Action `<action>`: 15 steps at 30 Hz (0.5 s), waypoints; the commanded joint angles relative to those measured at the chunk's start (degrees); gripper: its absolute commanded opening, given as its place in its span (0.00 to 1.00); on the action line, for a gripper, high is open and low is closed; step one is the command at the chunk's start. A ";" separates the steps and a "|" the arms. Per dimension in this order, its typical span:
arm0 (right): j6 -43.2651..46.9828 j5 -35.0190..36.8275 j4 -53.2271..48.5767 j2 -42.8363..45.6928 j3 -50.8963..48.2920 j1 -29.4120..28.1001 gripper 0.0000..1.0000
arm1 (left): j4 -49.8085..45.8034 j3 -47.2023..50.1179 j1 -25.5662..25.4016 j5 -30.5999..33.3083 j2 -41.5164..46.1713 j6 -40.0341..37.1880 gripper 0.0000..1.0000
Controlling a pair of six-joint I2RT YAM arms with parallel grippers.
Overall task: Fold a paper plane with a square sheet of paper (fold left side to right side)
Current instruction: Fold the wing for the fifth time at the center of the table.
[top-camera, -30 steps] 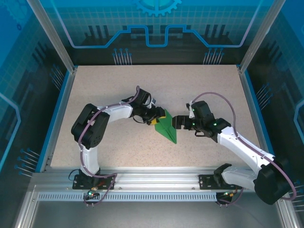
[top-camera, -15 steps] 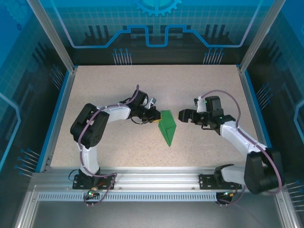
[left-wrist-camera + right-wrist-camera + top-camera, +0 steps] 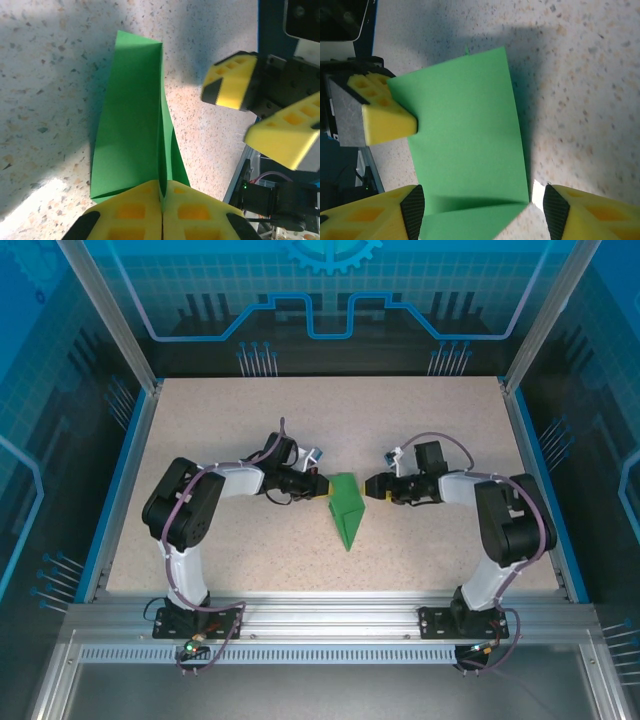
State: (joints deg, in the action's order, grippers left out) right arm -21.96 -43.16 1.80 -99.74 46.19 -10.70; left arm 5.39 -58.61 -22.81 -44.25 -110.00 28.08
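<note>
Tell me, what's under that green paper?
Speckled table shows all round the paper, darkened by its shadow. The left gripper pinches one edge. The patch directly beneath the folded layers is covered, so nothing there can be checked.

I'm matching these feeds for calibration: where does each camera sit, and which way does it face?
Top external: above and behind, looking down on the table; both arms show.
Left wrist: looks along the left tool, shut on the green paper.
Right wrist: looks past the open right tool onto the paper.
Shared: both wrist views show the paper and the opposite tool.
</note>
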 commanded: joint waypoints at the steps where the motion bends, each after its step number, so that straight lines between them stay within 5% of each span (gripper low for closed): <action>1: 1.20 -5.74 4.00 -3.80 2.95 0.91 0.66 | 2.59 0.32 0.24 -3.52 -1.66 -2.87 0.06; 15: 1.22 -9.71 3.15 -12.82 7.92 -0.99 0.61 | 3.03 -0.37 0.27 -4.79 -3.23 -3.64 0.04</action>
State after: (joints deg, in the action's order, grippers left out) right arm -21.74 -51.11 4.82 -110.63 53.34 -10.87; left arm 6.90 -58.61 -22.76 -46.61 -112.77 26.57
